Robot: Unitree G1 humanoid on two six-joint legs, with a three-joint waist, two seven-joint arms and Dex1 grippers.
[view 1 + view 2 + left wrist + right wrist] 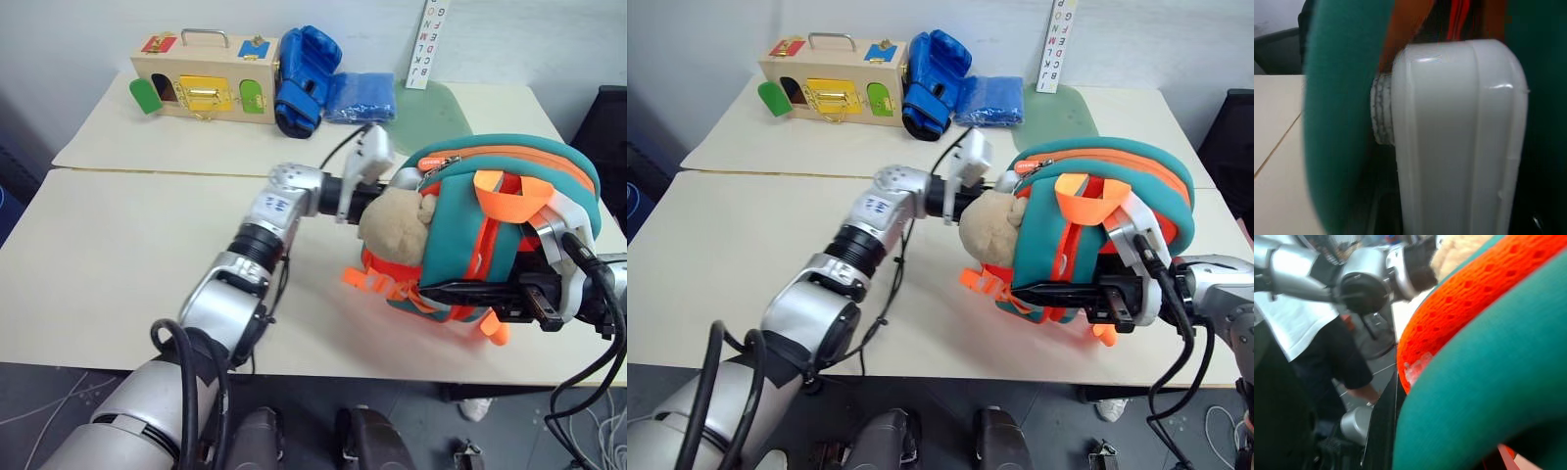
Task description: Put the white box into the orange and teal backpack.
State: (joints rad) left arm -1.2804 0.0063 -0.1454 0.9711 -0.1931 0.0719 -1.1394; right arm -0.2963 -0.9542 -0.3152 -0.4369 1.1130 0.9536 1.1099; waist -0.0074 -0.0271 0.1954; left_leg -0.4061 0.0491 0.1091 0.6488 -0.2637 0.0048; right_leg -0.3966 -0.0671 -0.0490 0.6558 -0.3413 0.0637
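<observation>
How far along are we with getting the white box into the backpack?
Done: the right gripper has the orange and teal backpack lifted off the table, jaws shut on its lower edge. In hand: the left gripper carries the white box, which sits at the backpack's teal rim. Left: push the box fully inside and let go; only a small part of it remains outside.

From my station the white box [1459, 142] looks like smooth, glossy moulded plastic, catching highlights along its rounded edges. The orange and teal backpack [509, 211] is matt cloth: teal fabric panels, an open orange mesh [1484, 289], and woven orange webbing straps [502, 196]. The beige toy [394, 223] on it is fuzzy plush. At eleven o'clock on the matt, pale table [118, 255] sits an unvarnished-looking wooden box [201, 83] with a metal handle, beside a shiny blue boxing glove [304, 78].
</observation>
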